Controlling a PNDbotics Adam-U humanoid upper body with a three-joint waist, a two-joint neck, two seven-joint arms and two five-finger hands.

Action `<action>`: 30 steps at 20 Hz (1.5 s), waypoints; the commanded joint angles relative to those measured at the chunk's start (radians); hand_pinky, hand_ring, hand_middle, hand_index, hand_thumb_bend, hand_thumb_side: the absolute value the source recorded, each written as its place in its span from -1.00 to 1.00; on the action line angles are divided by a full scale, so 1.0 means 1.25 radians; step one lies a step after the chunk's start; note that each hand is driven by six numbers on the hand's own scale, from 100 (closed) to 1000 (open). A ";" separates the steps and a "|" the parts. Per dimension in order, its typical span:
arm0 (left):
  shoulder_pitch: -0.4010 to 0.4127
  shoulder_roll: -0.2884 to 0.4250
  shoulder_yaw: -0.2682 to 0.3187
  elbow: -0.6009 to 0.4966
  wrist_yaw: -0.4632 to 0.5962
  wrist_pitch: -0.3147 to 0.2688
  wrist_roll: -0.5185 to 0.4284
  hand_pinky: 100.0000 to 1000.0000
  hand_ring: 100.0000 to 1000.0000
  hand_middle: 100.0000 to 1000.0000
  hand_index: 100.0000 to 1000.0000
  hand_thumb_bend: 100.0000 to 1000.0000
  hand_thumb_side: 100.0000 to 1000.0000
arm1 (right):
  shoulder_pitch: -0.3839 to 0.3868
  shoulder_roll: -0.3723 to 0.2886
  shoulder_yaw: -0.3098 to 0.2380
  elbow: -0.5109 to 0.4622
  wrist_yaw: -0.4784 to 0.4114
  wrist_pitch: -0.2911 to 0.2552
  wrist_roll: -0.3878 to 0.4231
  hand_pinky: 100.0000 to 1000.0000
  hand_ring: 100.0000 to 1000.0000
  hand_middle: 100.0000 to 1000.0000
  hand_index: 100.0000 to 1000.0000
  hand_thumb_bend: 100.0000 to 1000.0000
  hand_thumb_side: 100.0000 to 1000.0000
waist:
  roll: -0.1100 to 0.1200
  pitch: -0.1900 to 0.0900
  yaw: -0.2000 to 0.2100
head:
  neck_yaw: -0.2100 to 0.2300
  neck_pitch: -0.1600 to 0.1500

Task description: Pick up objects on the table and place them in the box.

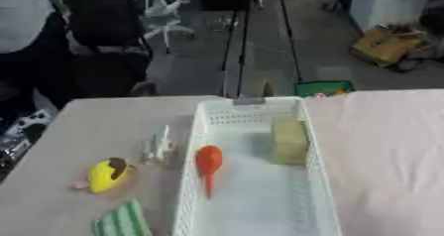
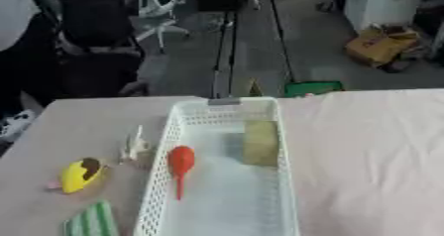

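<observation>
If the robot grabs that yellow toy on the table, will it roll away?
The yellow toy looks rounded, so a push might make it roll or wobble. It seems small, so probably light. Its smooth-looking surface may slip between fingers.

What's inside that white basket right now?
Inside the white basket lie a red item with a thin tail, near the left wall, and a pale yellow-green block against the right wall. The basket's nearest end runs out of view, so anything there is unseen.

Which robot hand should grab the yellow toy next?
Probably the left. The yellow toy lies on the table left of the white basket, on the robot's left side, so the right arm would have to cross over the basket. Neither hand shows right now.
</observation>
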 commanded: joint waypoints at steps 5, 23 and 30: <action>-0.012 0.073 -0.017 0.048 0.012 -0.014 -0.084 1.00 1.00 1.00 1.00 0.15 1.00 | -0.004 -0.027 -0.007 -0.012 -0.007 -0.003 -0.007 0.76 0.86 0.72 0.66 -1.00 1.00 | 0.000 -0.014 -0.002 | 0.004 -0.001; -0.067 0.188 -0.167 0.136 0.213 0.017 -0.130 1.00 1.00 1.00 1.00 0.62 0.84 | -0.005 -0.027 0.003 -0.012 -0.008 -0.004 -0.007 0.75 0.86 0.71 0.66 -1.00 1.00 | 0.010 -0.007 -0.008 | 0.013 0.000; -0.115 0.271 -0.256 0.148 0.260 -0.005 -0.187 1.00 1.00 1.00 1.00 0.73 0.80 | -0.004 -0.032 0.011 -0.012 -0.007 -0.005 -0.007 0.75 0.86 0.71 0.65 -1.00 1.00 | 0.020 -0.008 -0.009 | 0.010 0.016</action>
